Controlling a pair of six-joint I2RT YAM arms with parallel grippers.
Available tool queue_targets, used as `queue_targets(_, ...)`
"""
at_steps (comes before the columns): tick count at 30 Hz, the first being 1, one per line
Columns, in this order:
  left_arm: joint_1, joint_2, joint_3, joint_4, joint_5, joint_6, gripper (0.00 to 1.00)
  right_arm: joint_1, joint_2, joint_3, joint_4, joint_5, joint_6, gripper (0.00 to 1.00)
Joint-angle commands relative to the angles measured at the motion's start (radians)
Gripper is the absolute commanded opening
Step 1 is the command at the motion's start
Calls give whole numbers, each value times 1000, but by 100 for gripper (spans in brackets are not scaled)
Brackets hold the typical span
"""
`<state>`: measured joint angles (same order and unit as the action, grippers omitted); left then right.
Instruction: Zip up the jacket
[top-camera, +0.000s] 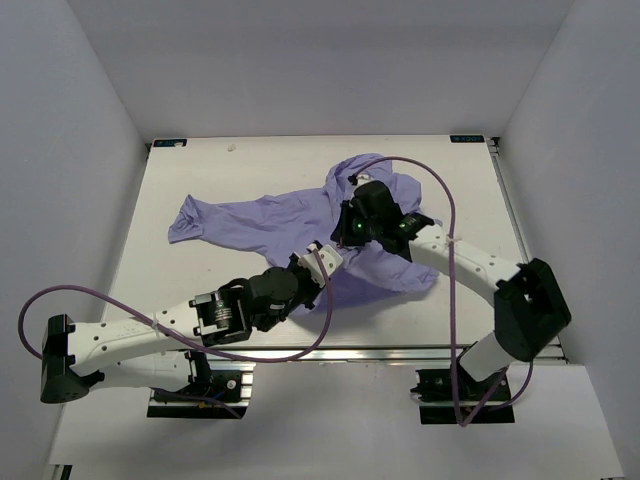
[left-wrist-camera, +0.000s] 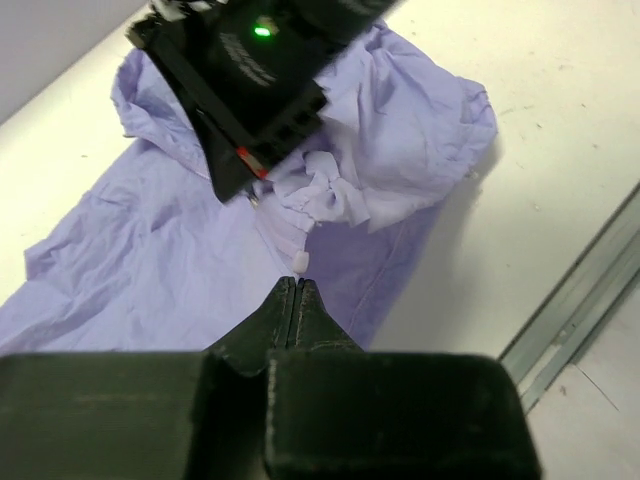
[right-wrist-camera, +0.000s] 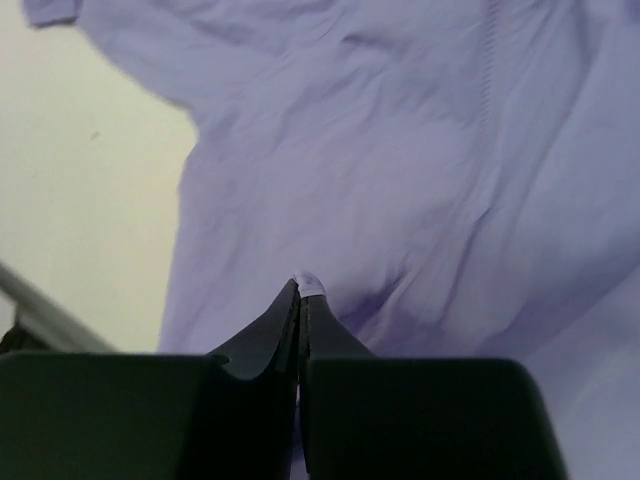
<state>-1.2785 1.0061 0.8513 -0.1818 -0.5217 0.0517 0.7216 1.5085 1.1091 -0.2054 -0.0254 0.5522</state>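
Observation:
The lavender jacket (top-camera: 250, 222) lies wrinkled across the middle of the white table, one sleeve reaching left. My left gripper (top-camera: 321, 253) is at its near edge. In the left wrist view the left gripper (left-wrist-camera: 297, 282) is shut, with a small white zipper piece (left-wrist-camera: 301, 262) at its tip and the jacket (left-wrist-camera: 150, 260) below. My right gripper (top-camera: 346, 237) is just beyond it, over bunched fabric (left-wrist-camera: 325, 192). In the right wrist view the right gripper (right-wrist-camera: 303, 290) is shut, with a small white tab (right-wrist-camera: 311, 284) pinched at its tip over the jacket (right-wrist-camera: 400, 150).
A metal rail (top-camera: 400, 352) runs along the table's near edge and shows in the left wrist view (left-wrist-camera: 585, 295). Purple cables (top-camera: 452, 225) loop over both arms. Bare table (top-camera: 200, 170) surrounds the jacket. White walls stand on three sides.

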Motion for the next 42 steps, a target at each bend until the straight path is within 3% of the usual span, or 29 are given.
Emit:
queue_targets(1, -5, -23, 26, -36, 61, -39, 0, -68, 82, 69, 152, 133, -75, 0)
queue_targets(6, -5, -9, 15, -97, 225, -189, 0, -211, 353, 343, 316, 122, -143, 0)
queue_targets(10, -7, 6, -55, -96, 487, -370, 0, -326, 597, 651, 371, 41, -120, 0)
queue_targets(12, -7, 15, -106, -100, 537, -452, 0, -343, 743, 795, 359, 71, -135, 0)
queue_targets(15, -8, 49, -149, -107, 644, -547, 0, -360, 929, 1143, 345, 163, -182, 0)
queue_targets(17, -8, 60, -179, -97, 670, -576, 0, -376, 1004, 1187, 411, 183, -189, 0)
queue_targets(20, -8, 75, -190, -94, 666, -587, 0, -399, 1018, 1148, 572, 173, -143, 0)
queue_targets(24, -8, 109, -195, -76, 655, -587, 0, -402, 972, 1059, 659, -15, -153, 0)
queue_targets(25, -8, 112, -189, -79, 648, -586, 0, -402, 949, 1023, 670, -46, -155, 7)
queue_targets(26, -8, 114, -183, -87, 632, -586, 0, -402, 893, 946, 676, -77, -158, 26)
queue_targets(27, -8, 117, -163, -109, 591, -592, 0, -402, 865, 910, 676, -114, -163, 68)
queue_targets(28, -8, 115, -152, -126, 566, -599, 0, -402, 802, 876, 666, -131, -167, 88)
queue_targets(29, -4, 112, -143, -142, 540, -607, 10, -404, 770, 847, 646, -139, -175, 89)
queue_targets(30, -2, 106, -132, -181, 470, -633, 29, -403, 738, 803, 621, -142, -193, 89)
queue_targets(31, 4, 103, -109, -203, 442, -641, 92, -402, 669, 779, 594, -134, -201, 89)
queue_targets(32, 19, 98, -98, -225, 410, -650, 98, -402, 632, 761, 516, -111, -204, 89)
queue_targets(36, 126, 72, -41, -393, 243, -760, 98, -407, 443, 668, 252, -15, -227, 89)
queue_targets(42, 506, 20, 9, -489, 259, -843, 98, -406, -3, 114, 150, 19, -169, 89)
